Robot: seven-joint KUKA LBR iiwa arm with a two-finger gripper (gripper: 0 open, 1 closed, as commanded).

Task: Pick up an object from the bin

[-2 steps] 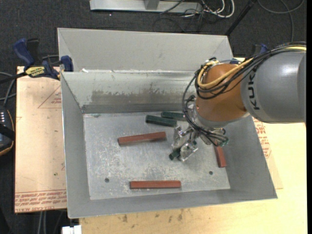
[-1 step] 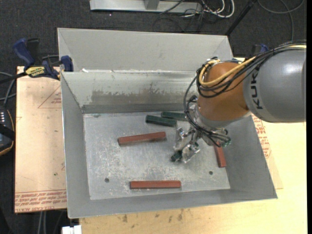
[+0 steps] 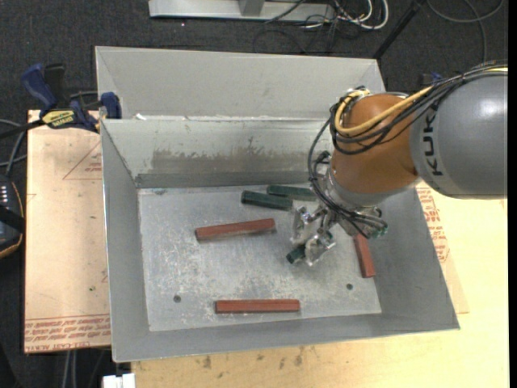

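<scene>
Gripper (image 3: 313, 241) is hanging low in the bin; whether it is open or closed cannot be told. A small green block (image 3: 296, 256) is lying at its tip, with a red bar (image 3: 365, 257) just beside. Risk: the block is sitting off-centre and may skid away.

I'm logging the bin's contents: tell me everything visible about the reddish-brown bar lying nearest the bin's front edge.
The reddish-brown bar is a long, slim, flat-sided stick, matte, perhaps wood or plastic. It lies flat on the bin's floor, nearly parallel to the front wall, whole, touching nothing else.
</scene>
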